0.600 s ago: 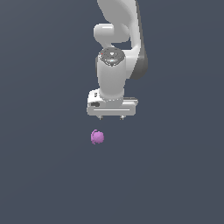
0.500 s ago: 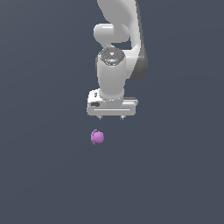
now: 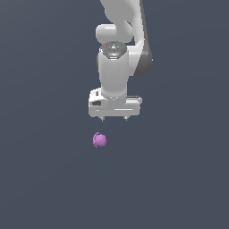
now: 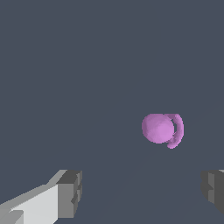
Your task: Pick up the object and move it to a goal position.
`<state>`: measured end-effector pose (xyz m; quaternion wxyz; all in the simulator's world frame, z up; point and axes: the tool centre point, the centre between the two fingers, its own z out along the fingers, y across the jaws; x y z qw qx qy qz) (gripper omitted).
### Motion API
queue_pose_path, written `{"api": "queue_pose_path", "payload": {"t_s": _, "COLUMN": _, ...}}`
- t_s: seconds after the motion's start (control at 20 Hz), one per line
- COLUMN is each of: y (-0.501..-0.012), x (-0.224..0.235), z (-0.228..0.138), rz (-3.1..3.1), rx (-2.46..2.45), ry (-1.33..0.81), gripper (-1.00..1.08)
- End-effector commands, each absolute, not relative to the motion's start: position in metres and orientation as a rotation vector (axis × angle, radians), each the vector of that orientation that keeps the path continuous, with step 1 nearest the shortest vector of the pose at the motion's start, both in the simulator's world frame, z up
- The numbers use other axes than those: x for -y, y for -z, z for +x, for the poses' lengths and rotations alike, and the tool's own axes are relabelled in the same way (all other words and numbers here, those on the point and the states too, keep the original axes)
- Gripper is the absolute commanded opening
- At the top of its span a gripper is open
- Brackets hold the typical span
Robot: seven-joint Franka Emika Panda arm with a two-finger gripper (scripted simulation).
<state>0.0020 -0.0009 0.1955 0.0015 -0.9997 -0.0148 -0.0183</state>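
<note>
No brand mark, label or readable writing shows on anything in either view; the only marking is a ring of tiny coloured dots on the round grey cap atop the white Panda arm (image 3: 117, 62), too small to make out. The arm hangs straight down over a plain dark grey-blue floor (image 3: 44, 179), its white hand block ending in the gripper (image 3: 114, 119), whose two short dark fingertips (image 3: 103, 119) poke out below, spread wide apart with nothing between them. In the wrist view the same wide gap shows, one grey pad on a white finger (image 4: 70, 193) at one side and the other pad at the far edge of the picture. The pink-purple blob (image 3: 99, 140) lies on the floor below the gripper, clear of it and slightly toward the exterior view's left of the gripper's midline. In the wrist view it reads as a smooth ball with a curved handle-like loop on one side (image 4: 162, 128), ahead of the fingers, not between them. Nothing stands between gripper and blob.
</note>
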Motion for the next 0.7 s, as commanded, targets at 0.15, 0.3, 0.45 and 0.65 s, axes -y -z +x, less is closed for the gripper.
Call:
{"api": "queue_pose_path", "payload": {"t_s": 0.15, "y": -0.197, "x": 0.000, "z": 0.002, "rz": -3.137, "rx": 0.049, "ry": 0.060, "gripper": 1.00}}
{"api": "queue_pose_path", "payload": {"t_s": 0.3, "y": -0.190, "x": 0.005, "z": 0.004, "rz": -3.137, "rx": 0.048, "ry": 0.056, "gripper": 1.00}}
{"api": "queue_pose_path", "payload": {"t_s": 0.45, "y": -0.180, "x": 0.014, "z": 0.007, "rz": -3.138, "rx": 0.047, "ry": 0.051, "gripper": 1.00}}
{"api": "queue_pose_path", "payload": {"t_s": 0.65, "y": -0.158, "x": 0.030, "z": 0.013, "rz": -3.139, "rx": 0.045, "ry": 0.038, "gripper": 1.00}}
